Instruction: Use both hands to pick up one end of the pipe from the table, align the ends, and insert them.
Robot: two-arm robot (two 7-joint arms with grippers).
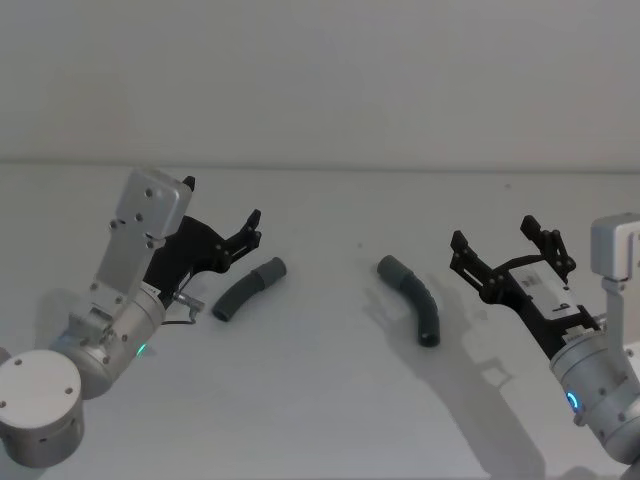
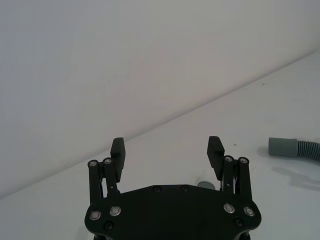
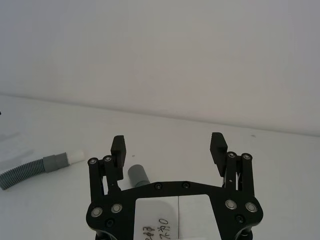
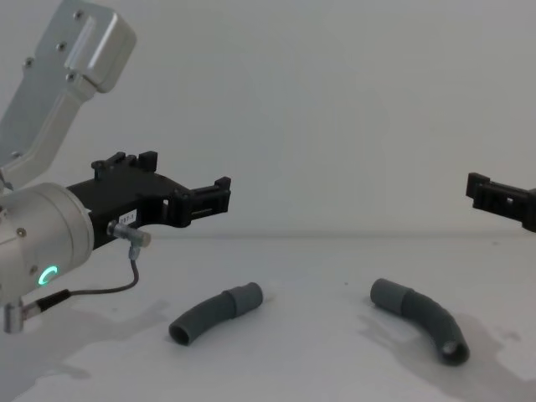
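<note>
Both arms reach forward over the table [image 1: 320, 410]. The two hose pieces lie on it between them.

**Left arm.** It enters from the near left corner in the head view, with the silver wrist angled up and inward and a green ring [image 4: 50, 273] glowing on it. The left gripper [image 1: 221, 204] hangs above the table, clear of the surface in the chest view. Its jaws are spread wide and hold nothing. The left hose piece [image 1: 248, 290] lies just beyond and below its fingertips, untouched.

**Right arm.** It enters from the near right corner, with the wrist tilted toward the centre. The right gripper [image 1: 493, 232] is likewise spread wide, empty and off the table. The right hose piece [image 1: 412, 295] lies just inward of its fingertips, apart from them.

**Hose pieces.** Both lie flat on the table, well apart. Their smooth cuffs are turned toward each other at the far ends and their ribbed bends curve back toward the robot. In the right wrist view, a white tip [image 3: 77, 156] sticks out of the cuff [image 3: 55, 161] of the left hose piece.
</note>
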